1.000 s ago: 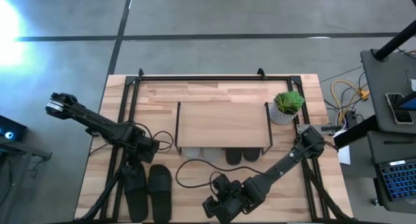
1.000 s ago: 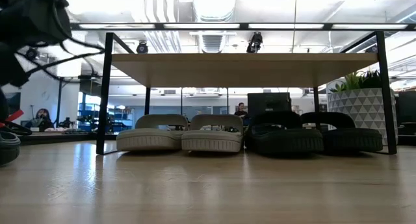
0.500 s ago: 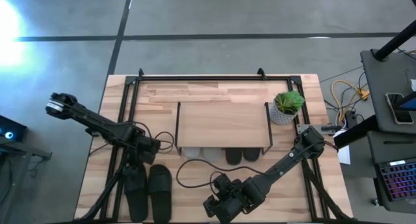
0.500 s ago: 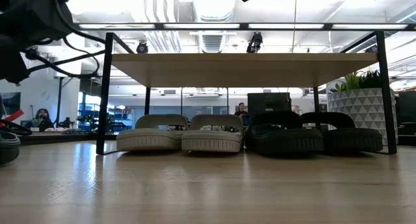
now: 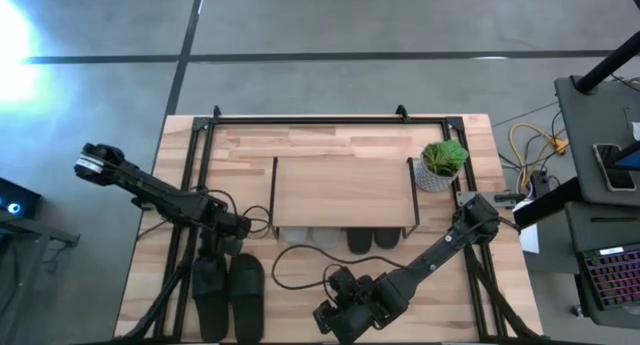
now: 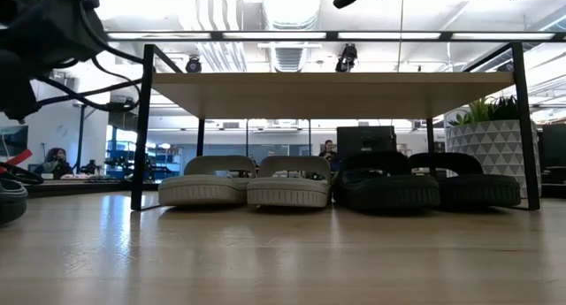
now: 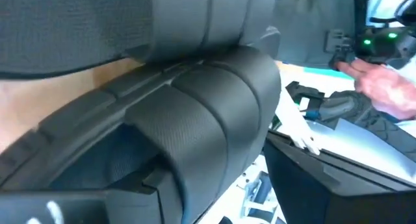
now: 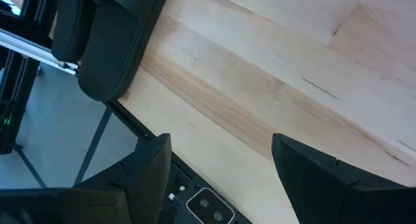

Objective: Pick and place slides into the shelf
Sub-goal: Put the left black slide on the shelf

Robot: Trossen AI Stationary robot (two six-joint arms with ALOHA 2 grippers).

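Currently two black slides (image 5: 229, 295) are lying side by side on the table's (image 5: 450, 275) front-left part, long axes running front to back, parallel to each other and to the table's short side; which end is the toe cannot be told from above. Under the shelf (image 5: 344, 191) two light grey slides (image 6: 243, 181) and two black ones (image 6: 429, 179) are sitting in a row, grey pair on the left, black pair on the right in the low view, ends sticking out past the shelf's front edge. A potted plant (image 5: 441, 164) is standing just beside the shelf's right end. The left gripper (image 5: 212, 277) is hanging right over the left black slide, fingers about half open, and its wrist view is showing the slide's strap (image 7: 214, 113) close up; whether it is touching cannot be told. The right gripper (image 5: 336, 320) is waiting near the table's front edge, fingers (image 8: 325, 178) standing apart with nothing between them. Compared with a second ago, the left gripper is slightly nearer the table's front edge; slides, shelf and right arm are sitting unchanged.
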